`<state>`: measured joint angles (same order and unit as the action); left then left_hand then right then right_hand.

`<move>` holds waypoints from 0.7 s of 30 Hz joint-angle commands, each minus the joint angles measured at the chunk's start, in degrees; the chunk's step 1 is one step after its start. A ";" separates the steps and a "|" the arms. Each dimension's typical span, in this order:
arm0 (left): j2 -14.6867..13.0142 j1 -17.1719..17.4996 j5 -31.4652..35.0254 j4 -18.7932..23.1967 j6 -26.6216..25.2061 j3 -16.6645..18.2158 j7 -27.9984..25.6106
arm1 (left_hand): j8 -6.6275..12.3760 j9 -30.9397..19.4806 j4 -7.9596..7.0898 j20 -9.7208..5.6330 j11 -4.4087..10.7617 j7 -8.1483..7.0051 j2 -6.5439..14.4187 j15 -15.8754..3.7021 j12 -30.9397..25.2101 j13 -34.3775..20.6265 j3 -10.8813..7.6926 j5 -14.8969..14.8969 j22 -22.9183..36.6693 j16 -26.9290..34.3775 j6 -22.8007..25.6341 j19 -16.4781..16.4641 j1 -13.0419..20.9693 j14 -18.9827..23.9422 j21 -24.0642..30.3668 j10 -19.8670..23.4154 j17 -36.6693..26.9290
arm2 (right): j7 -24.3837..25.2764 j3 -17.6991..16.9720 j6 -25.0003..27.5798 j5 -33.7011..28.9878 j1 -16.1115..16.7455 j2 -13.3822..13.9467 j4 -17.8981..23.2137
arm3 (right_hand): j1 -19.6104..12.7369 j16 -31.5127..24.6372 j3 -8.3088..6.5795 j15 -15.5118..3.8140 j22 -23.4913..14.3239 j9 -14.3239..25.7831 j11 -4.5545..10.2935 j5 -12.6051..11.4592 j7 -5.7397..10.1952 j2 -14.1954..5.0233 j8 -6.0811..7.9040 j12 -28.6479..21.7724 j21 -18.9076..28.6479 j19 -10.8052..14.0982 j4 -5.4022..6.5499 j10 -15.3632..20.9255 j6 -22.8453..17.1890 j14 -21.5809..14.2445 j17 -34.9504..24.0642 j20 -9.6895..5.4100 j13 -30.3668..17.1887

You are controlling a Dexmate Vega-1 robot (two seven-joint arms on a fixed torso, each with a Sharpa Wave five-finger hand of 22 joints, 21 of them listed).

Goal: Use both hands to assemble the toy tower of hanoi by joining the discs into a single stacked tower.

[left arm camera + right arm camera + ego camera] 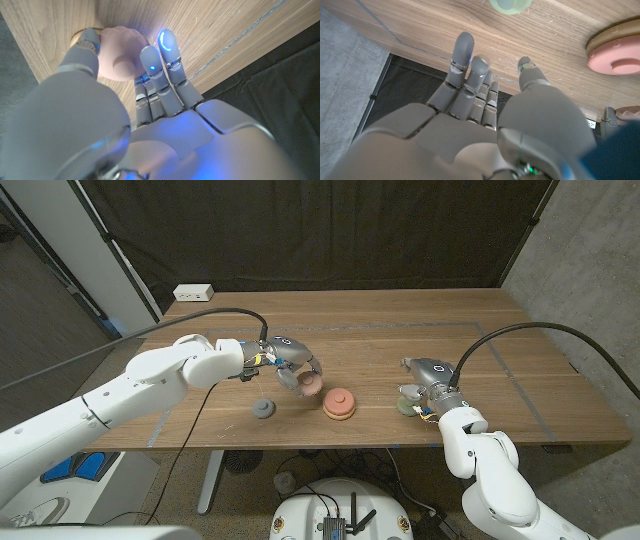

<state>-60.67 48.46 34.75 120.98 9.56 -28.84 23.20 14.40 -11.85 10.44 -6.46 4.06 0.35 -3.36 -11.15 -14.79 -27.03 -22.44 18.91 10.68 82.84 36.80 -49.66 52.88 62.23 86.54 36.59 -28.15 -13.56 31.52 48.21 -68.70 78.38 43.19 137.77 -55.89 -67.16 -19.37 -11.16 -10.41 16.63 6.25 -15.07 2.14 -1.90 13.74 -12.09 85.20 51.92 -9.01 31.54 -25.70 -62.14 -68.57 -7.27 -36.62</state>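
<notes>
A pale pink disc (309, 385) is held in the left hand (288, 362), pinched between thumb and fingers (167, 47) just above the surface (400, 330), close beside the partial tower (339, 404). In that tower a salmon-pink disc is seen stacked on a tan one. A grey disc (263, 409) lies on the surface nearer the front edge, left of the tower. The right hand (425, 380) is seen with fingers extended and apart, nothing held, near a pale green disc (405, 407) that lies beside it on the surface. A white power strip (193, 292) sits at the far left corner.
</notes>
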 commanded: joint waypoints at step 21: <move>9.72 -10.53 0.13 -8.41 10.95 -7.58 5.19 | -0.50 -1.36 -1.11 -5.59 3.97 -1.08 0.34 -1.40 0.94 -2.16 -1.37 0.38 0.00 -0.31 1.47 0.00 -0.52 0.36 0.02 4.93 -0.42 | 1.30 -0.41 1.42 1.50 0.06 0.40 0.37 | 0.06 -0.24 -0.64 -1.46 -0.16 0.12 0.27 -0.51 -0.01 -0.42 0.28 -0.28 0.40 -0.15 -0.01 1.42 -1.44 0.10 -0.21 -4.99 -0.30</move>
<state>-54.00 40.93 35.52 115.61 17.80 -34.21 26.75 13.91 -11.87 10.44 -6.46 4.01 0.30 -3.36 -11.15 -13.93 -28.68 -22.44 18.85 10.68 82.63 36.84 -49.66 52.84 62.23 86.54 36.87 -28.49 -12.73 31.08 49.05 -67.66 78.59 43.15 137.88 -55.89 -67.16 -19.69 -11.16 -10.41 16.63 6.45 -15.29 2.24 -1.90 13.74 -12.10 85.20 51.92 -9.01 32.37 -26.82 -62.14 -68.58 -7.26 -36.78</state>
